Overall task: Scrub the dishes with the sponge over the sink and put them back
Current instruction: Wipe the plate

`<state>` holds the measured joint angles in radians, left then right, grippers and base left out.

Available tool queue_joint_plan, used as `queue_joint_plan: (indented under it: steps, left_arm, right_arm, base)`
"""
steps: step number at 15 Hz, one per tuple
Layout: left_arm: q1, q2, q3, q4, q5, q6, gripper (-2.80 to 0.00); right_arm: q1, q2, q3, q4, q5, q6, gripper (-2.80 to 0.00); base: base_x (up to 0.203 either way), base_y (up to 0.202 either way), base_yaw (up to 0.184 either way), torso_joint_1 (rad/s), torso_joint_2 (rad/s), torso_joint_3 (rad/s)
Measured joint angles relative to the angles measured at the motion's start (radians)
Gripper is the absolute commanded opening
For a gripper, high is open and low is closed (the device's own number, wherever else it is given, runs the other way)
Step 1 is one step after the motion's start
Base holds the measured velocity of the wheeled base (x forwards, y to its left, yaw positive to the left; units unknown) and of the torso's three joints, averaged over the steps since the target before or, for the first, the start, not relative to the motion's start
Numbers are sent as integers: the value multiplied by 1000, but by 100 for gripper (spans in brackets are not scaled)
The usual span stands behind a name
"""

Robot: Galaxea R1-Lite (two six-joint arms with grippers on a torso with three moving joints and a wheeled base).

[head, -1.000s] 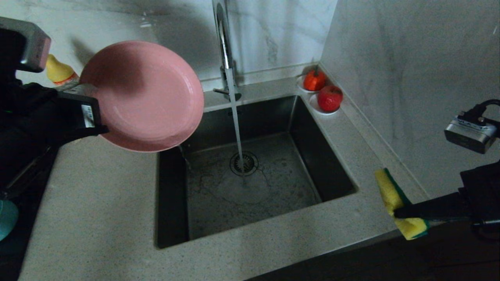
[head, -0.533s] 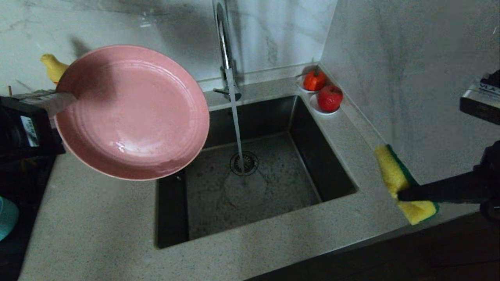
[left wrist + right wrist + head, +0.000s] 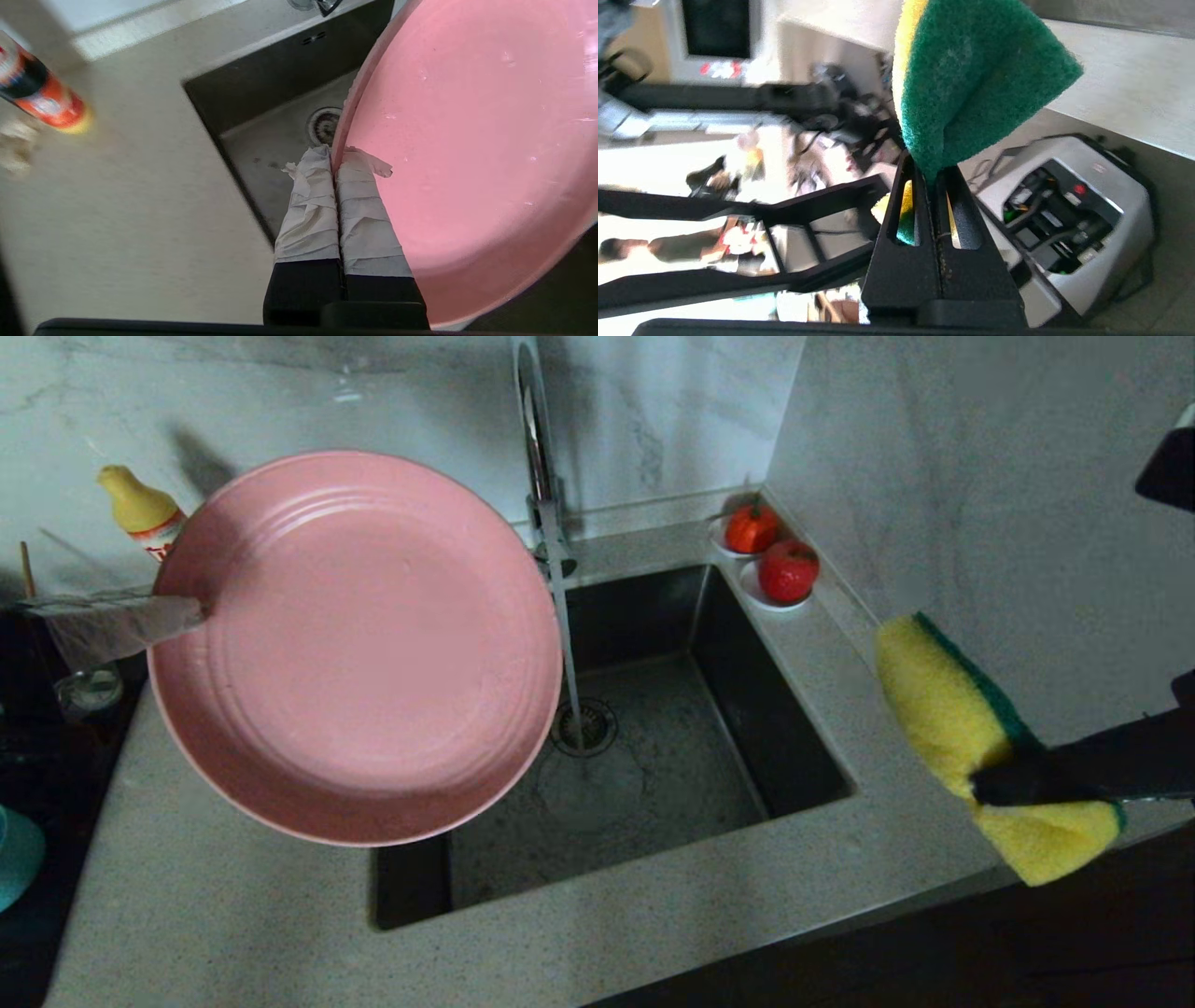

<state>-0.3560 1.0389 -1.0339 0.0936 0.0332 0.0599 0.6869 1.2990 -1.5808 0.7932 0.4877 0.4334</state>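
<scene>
Speckled grey table (image 3: 233, 896) in marble corner; sink (image 3: 794, 709) set in it, faucet (image 3: 534, 439) running onto drain. Left tool (image 3: 334, 161) clamped shut on plate (image 3: 359, 644) rim; plate held tilted above sink's left edge. Right tool (image 3: 928, 179) pinched shut on sponge (image 3: 980, 737), above table right of sink. Bowl (image 3: 17, 859) at far left edge.

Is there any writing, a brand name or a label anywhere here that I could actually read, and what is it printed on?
No text here can be read.
Yellow-capped bottle on the counter behind the pink plate: its red and dark label is too blurred to read in the left wrist view.
Grey machine in the right wrist view: only a red dot and small fittings show, no legible letters.
Sponge, faucet, sink: no markings visible.
</scene>
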Motion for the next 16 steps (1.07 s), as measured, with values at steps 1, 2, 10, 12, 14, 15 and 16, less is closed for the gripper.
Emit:
queue_joint_plan:
  steps: [1, 2, 10, 12, 14, 15, 16]
  left_arm:
    - [-4, 2, -1, -1, -2, -25, -280]
    - [-9, 3, -1, -4, -9, -51, -280]
    - [-159, 12, 47, -92, -17, -44, -280]
    - [-188, 9, 67, -96, -16, -21, -280]
    - [-198, 14, 83, -142, -10, -1, -280]
    - [-201, 24, 93, -185, 2, 13, -280]
    - [-202, 37, 106, -217, 31, 29, -280]
  right_arm:
    - [20, 13, -25, 6, 12, 0, -280]
    - [41, 30, -54, 11, 33, 1, -280]
    - [212, 218, -287, 59, 94, 16, -280]
    - [241, 268, -330, 59, 94, 15, -280]
    - [262, 314, -346, 49, 94, 15, -280]
    - [270, 337, -348, 47, 95, 15, -280]
    - [275, 358, -350, 42, 95, 15, -280]
  base:
    - [0, 0, 0, 0, 0, 0]
    - [0, 0, 0, 0, 0, 0]
    - [0, 0, 0, 0, 0, 0]
    - [0, 0, 0, 0, 0, 0]
    - [0, 0, 0, 0, 0, 0]
    - [0, 0, 0, 0, 0, 0]
    - [0, 0, 0, 0, 0, 0]
